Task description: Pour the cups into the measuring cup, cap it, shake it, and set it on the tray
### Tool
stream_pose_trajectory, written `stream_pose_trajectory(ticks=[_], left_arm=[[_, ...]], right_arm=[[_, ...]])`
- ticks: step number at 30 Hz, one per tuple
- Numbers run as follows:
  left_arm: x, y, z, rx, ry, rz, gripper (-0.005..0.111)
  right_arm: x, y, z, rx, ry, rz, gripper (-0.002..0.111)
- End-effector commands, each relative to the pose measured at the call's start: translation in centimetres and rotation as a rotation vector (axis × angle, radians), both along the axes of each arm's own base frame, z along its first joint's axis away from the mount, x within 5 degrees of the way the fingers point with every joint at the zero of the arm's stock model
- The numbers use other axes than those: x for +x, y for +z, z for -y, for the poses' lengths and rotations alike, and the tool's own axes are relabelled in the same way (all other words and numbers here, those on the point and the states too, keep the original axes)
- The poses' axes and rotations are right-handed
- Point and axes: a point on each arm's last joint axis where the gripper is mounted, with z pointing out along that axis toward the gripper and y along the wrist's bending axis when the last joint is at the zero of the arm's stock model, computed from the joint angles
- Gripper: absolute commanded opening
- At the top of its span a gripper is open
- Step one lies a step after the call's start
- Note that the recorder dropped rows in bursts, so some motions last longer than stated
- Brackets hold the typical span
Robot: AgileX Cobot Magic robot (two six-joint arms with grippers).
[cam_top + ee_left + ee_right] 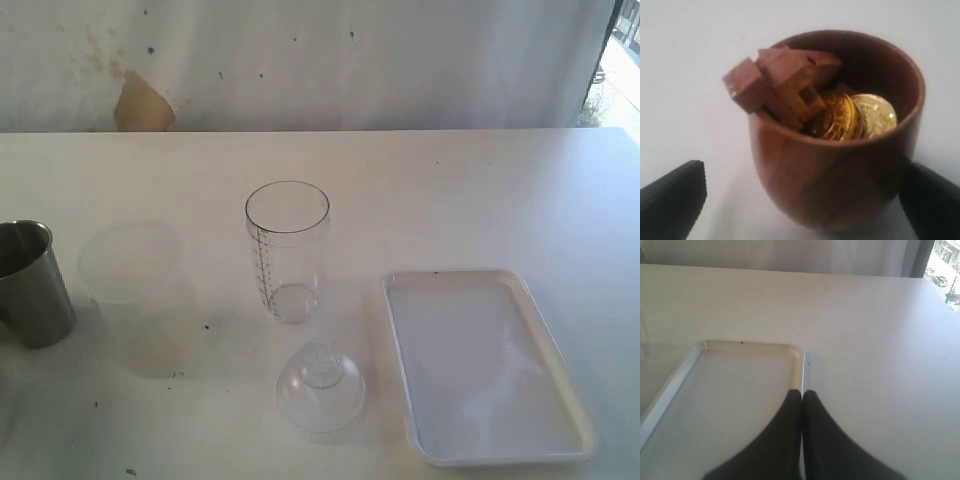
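Observation:
In the left wrist view a rounded brown wooden cup [835,175] holds brown wooden blocks [780,85] and gold coins [860,117]. My left gripper [804,202] is open and straddles the cup, with a gap showing beside one finger [672,200]. The steel tumbler [30,285], the frosted plastic cup [135,290], the clear measuring cup [287,250] and the dome lid [320,385] stand on the table. The white tray [485,365] lies at the right. My right gripper [802,392] is shut and empty in front of the tray. The exterior view shows neither gripper nor the wooden cup.
The measuring cup looks empty and stands uncapped, with the lid just in front of it. A white wall with a brown patch [143,103] runs behind the white table [450,190]. A window edge [620,60] shows at the far right.

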Motion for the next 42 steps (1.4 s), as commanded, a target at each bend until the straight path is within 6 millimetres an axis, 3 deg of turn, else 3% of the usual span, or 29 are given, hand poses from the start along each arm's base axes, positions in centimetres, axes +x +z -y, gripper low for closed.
stream_pose_trajectory(ticks=[1,12,31,37,42], left_arm=[[0.9,0.5,-0.4,0.014,0.022,0.053,0.105],[1.9,0.4,-1.6,-0.001,0.146,0.034,0.105],[2.1,0.2,-1.6,-0.047,0.153,0.011,0.105],[1.5,0.3,-2.8,-0.085,0.346,0.041,0.105],[2.1,0.8,-2.7,-0.06,0.3,0.091,0.105]], right_arm=[[0.0,0.0,0.0,-0.002,-0.003,0.007,0.0],[0.0,0.0,0.0,-0.002,-0.003,0.007,0.0],[0.0,0.0,0.0,-0.002,-0.003,0.007,0.0],[0.0,0.0,0.0,-0.002,-0.003,0.007,0.0],[0.0,0.0,0.0,-0.002,-0.003,0.007,0.0]])
